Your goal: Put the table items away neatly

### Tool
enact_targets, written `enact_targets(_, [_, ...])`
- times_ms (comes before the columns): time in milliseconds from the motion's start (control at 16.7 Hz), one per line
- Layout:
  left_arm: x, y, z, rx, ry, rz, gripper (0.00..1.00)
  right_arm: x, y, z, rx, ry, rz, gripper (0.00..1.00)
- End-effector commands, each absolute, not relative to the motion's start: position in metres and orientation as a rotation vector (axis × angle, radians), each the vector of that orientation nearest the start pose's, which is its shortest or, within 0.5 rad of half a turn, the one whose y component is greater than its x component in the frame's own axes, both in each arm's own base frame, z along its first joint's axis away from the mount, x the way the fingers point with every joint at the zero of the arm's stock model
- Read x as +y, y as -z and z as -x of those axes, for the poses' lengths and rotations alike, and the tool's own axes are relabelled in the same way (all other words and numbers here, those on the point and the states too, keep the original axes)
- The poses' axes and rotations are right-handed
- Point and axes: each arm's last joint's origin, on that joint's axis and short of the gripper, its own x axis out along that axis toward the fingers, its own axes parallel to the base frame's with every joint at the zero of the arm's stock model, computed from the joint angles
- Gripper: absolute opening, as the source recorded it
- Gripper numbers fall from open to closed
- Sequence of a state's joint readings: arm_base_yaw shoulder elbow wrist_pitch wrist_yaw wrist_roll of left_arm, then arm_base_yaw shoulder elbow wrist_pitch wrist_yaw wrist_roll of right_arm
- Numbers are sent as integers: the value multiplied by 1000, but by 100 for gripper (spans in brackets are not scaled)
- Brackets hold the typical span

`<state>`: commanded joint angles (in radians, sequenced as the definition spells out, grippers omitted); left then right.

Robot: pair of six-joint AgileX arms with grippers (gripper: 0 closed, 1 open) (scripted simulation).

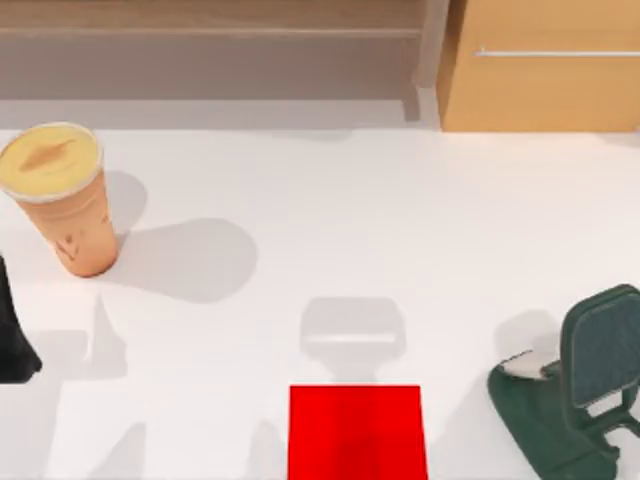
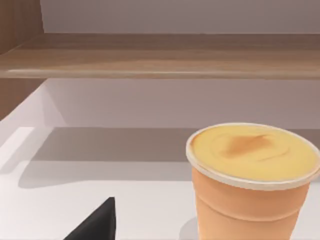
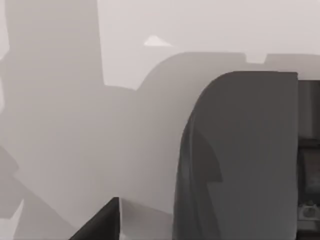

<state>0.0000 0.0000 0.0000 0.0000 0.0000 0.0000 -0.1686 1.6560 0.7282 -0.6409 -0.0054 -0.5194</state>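
The orange paper cup with its yellow lid (image 1: 62,200) stands upright on the broad white tabletop (image 1: 330,220) at about ten o'clock in the top view, close to the left edge. The left arm shows there as a dark shape at the left edge (image 1: 12,330), just nearer the front than the cup, so the cup lies toward twelve o'clock from it with bare table between. In the left wrist view the cup (image 2: 252,185) rises close ahead, with one dark fingertip (image 2: 97,222) low in the picture; whether the left gripper's fingers are spread or pressed together cannot be told.

The cup's long axis is vertical, which suits a grasp from the side. The left arm is plainly the nearer one, and nothing stands between it and the cup.

A flat red square mat (image 1: 357,432) lies at six o'clock, and a dark green phone stand (image 1: 580,395) sits at about four o'clock, both well apart from the cup. The right wrist view looks down close on a dark grey, round-cornered body, with one dark fingertip (image 3: 100,222) showing; the state of the right gripper's fingers cannot be told either. A light wooden shelf (image 1: 210,35) and cabinet (image 1: 540,70) run along the far side.
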Motion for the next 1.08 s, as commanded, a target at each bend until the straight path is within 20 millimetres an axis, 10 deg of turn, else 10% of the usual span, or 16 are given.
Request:
enact_targets(180, [-1, -160, -106, 0, 0, 0, 100, -40, -103, -240, 1549, -280, 273, 100])
enact_targets(960, [-1, -160, -106, 0, 0, 0, 100, -40, -103, -240, 1549, -280, 273, 2])
enact_targets(1080, [-1, -160, -106, 0, 0, 0, 100, -40, -103, -240, 1549, -280, 273, 0])
